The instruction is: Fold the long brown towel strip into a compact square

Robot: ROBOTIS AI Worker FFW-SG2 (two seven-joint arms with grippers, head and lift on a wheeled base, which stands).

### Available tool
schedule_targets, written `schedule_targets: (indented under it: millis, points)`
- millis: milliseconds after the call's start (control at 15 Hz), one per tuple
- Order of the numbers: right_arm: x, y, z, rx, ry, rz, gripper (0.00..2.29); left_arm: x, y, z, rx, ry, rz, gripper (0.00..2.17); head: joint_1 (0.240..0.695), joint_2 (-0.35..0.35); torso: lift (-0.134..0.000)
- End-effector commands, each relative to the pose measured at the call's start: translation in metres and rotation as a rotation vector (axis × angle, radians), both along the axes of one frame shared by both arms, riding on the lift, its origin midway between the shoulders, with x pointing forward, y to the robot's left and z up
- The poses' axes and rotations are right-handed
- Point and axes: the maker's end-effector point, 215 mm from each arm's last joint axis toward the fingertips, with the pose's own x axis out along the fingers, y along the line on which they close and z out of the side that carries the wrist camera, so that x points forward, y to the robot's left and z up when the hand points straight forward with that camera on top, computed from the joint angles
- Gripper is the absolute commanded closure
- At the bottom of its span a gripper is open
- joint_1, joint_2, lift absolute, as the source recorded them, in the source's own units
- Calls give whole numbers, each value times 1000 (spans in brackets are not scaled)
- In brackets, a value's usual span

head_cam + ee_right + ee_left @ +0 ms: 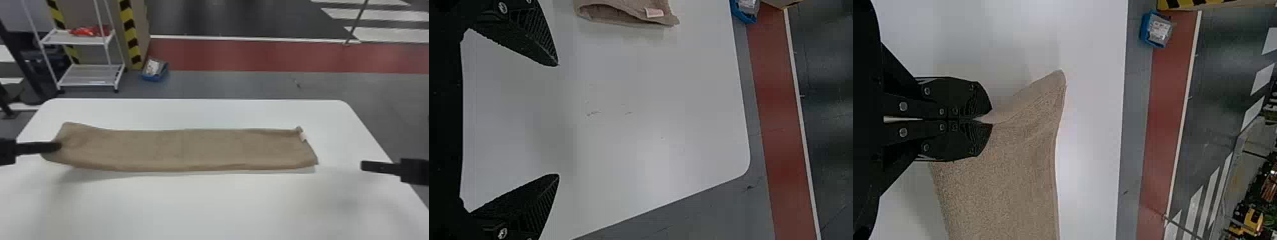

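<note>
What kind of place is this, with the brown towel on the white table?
Probably a workshop or test hall, though I can't be certain. Behind the table are a white shelf rack, yellow-and-black striping and a red floor band.

The towel strip (185, 150) runs left to right across the table (204, 207), its left end in the left gripper (59, 146) and its label (303, 137) at the right end, toward the far side. The right gripper (362, 166) is to the right of that end, apart from it, near the table's right edge. On the floor behind the far left part of the table stands a shelf rack (91, 84) with a bundle (84, 31) on its upper shelf, and just to the rack's right lies a bin (150, 77) with a packet (153, 67) in it.
</note>
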Motion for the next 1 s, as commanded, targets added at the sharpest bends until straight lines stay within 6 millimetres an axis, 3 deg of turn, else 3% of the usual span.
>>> schedule_targets:
  millis: [0,133,200,333,467,600,800,933]
  points:
    - [3,2,4,0,-10,4,87,-11,28,17,12,-18,33,2142,695,-27,-125]
    - [5,8,3,9,-14,7,87,-12,23,30,-8,-29,37,2142,695,8,-125]
    - [6,11,5,13,-19,9,87,-13,9,34,-36,-22,42,2142,695,14,-125]
    - [4,11,12,17,-29,-1,87,-14,-41,48,-116,-24,27,2142,695,15,-125]
    - [-1,11,14,20,-30,-8,87,-14,-116,63,-188,-24,-41,2142,695,-33,-125]
    - [-5,12,11,27,-26,-13,87,-14,-176,62,-201,-12,-109,2142,695,-96,-125]
    - [-12,6,9,23,-24,-24,87,-9,-237,56,-188,7,-172,2142,695,-205,-125]
    - [-16,5,5,25,-15,-30,87,-8,-264,59,-209,18,-187,2142,695,-247,-125]
